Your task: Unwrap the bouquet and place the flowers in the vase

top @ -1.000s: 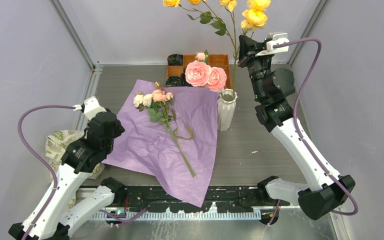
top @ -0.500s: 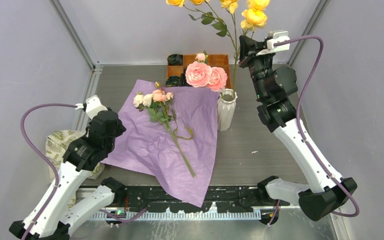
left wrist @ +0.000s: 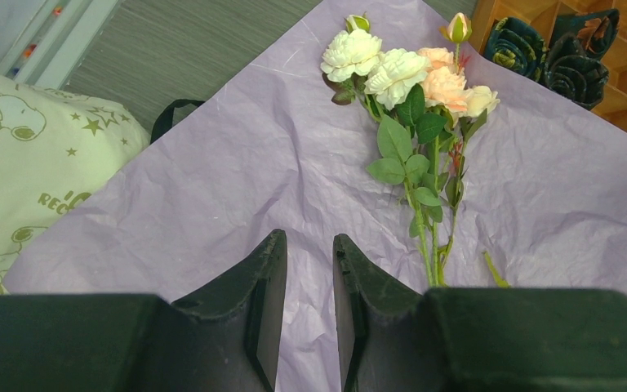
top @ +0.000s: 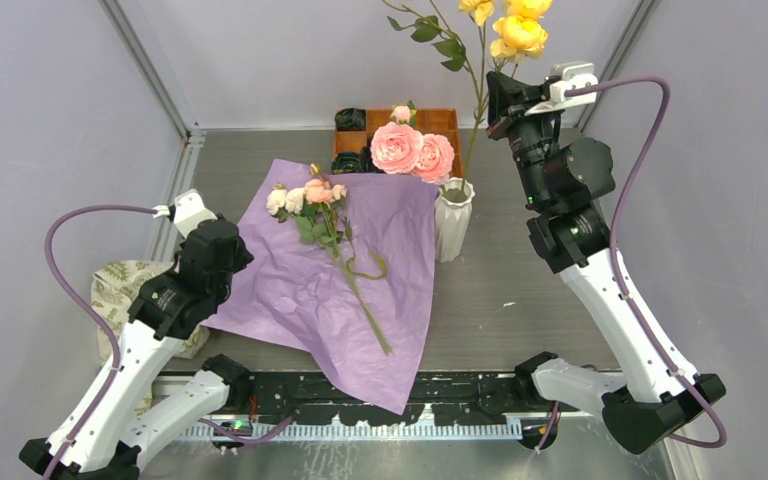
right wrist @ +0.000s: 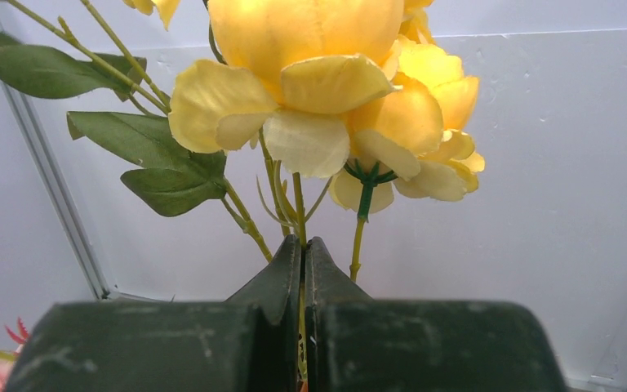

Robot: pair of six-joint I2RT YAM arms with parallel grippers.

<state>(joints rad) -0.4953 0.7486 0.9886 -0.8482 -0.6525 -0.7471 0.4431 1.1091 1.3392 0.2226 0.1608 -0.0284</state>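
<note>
The bouquet's purple paper lies spread flat on the table. A spray of cream and peach flowers rests on it, with the green stem pointing toward the near edge. The white ribbed vase stands at the paper's right edge, and two pink roses show just behind its rim. My right gripper is shut on the stem of the yellow roses, held high, and that stem slants down to the vase's mouth. My left gripper hovers over the paper's left part, open by a narrow gap with nothing in it.
An orange compartment tray with dark fabric coils stands at the back. A beige printed cloth lies at the left beside my left arm. A black ribbon loop peeks out from under the paper's edge.
My right arm has swung right and a little up with the yellow roses, tilting their stem. My left arm has stayed nearly still.
</note>
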